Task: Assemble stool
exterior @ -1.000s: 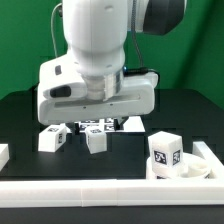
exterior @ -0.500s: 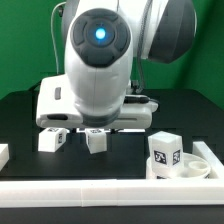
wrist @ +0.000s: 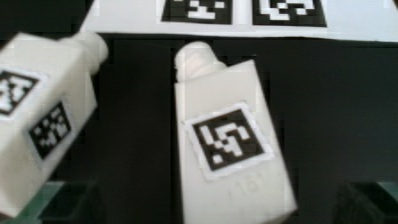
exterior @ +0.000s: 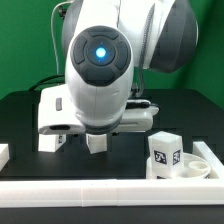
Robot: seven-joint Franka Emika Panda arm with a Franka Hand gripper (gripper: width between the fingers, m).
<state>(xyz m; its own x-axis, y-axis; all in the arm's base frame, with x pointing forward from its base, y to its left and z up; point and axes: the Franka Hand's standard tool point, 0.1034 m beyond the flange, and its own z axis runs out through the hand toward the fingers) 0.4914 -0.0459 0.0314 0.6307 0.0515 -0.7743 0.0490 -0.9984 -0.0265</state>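
Observation:
The gripper (wrist: 210,206) hangs open over a white stool leg (wrist: 228,130) lying flat on the black table, tag facing up. The leg's wide end lies between the two dark fingers (wrist: 50,205), with a gap on each side. A second leg (wrist: 45,100) lies beside it. In the exterior view the arm's hand hides the fingers, and below it show the first leg (exterior: 96,143) and the second leg (exterior: 50,141). At the exterior view's right sits the round seat (exterior: 192,169), with a third leg (exterior: 165,149) standing upright at its rim.
The marker board (wrist: 240,12) lies just past the two legs. A long white rail (exterior: 100,190) edges the table's front, and a small white block (exterior: 4,153) sits at the exterior view's left edge.
The arm has come down and forward over the two lying legs, and its hand now covers more of them. The jaws stayed open. No part has moved.

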